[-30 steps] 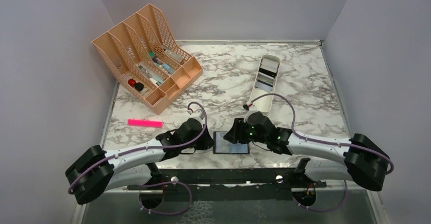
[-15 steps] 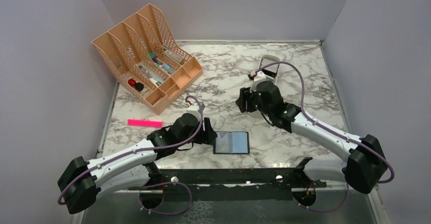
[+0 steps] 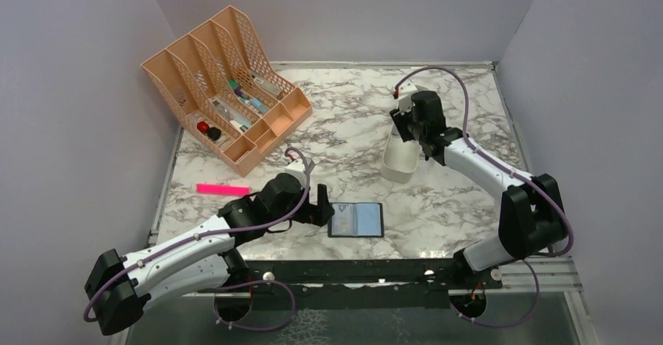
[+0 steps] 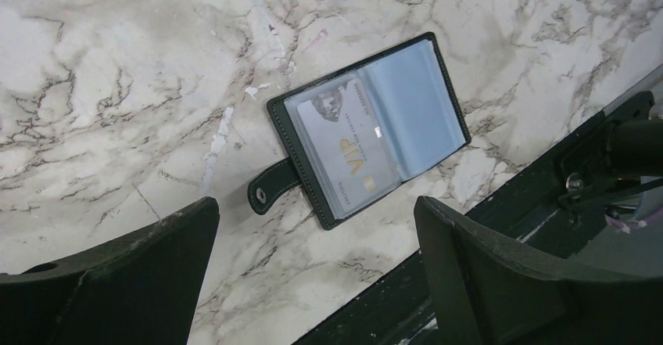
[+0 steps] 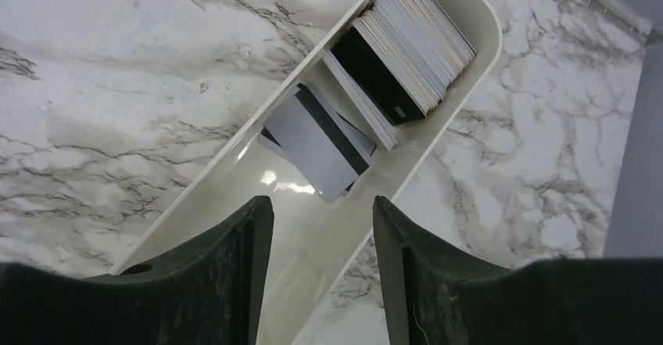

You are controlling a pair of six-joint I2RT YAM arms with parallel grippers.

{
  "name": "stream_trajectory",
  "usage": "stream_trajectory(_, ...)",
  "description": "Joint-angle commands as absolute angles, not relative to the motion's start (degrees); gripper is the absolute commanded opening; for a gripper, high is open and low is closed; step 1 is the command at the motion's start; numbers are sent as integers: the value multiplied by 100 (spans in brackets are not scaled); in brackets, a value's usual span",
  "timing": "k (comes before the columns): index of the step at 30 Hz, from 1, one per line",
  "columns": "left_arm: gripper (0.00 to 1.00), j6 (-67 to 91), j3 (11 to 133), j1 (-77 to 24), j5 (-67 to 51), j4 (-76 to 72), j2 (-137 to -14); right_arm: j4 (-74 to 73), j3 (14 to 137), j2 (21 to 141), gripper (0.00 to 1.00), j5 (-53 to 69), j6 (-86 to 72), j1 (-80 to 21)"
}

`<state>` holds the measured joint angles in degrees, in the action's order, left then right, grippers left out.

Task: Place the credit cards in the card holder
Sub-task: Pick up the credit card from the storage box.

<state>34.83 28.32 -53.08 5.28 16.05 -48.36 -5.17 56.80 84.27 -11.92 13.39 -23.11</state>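
Presently we hold left fingers (image 4: 141, 274) wide, empty, beside the open card holder (image 4: 367, 130); right fingers (image 5: 211, 274), half-open, empty, hover over credit cards (image 5: 414, 36) to pick.

Bare desk (image 3: 344, 126) lies between the open card holder (image 3: 356, 220) and the white tray (image 3: 397, 165) — a hand could cross there freely. The left hand (image 4: 313, 212), jaws wide, crowds the holder's left edge. Tray walls hem the credit cards (image 5: 406, 44); the right hand (image 5: 322, 204) hangs over them, jaws parted. A peach organizer (image 3: 227, 95) and pink marker (image 3: 222, 190) occupy the far left.
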Motion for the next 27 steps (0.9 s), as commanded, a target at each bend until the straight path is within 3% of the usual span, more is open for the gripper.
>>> stream_trajectory(1,99,3113,3515,-5292,265,1948,-4857,-402,6100,8917,55,-1035,2906,-2196)
stream_trajectory(9,99,2793,3770,-5289,660,2402,-4455,-368,6628,9740,56,-588,3680,-1539)
stream_trajectory(27,99,2873,3665,-5288,1264,2601,-3823,681,7043,11129,56,-589,5069,-1485)
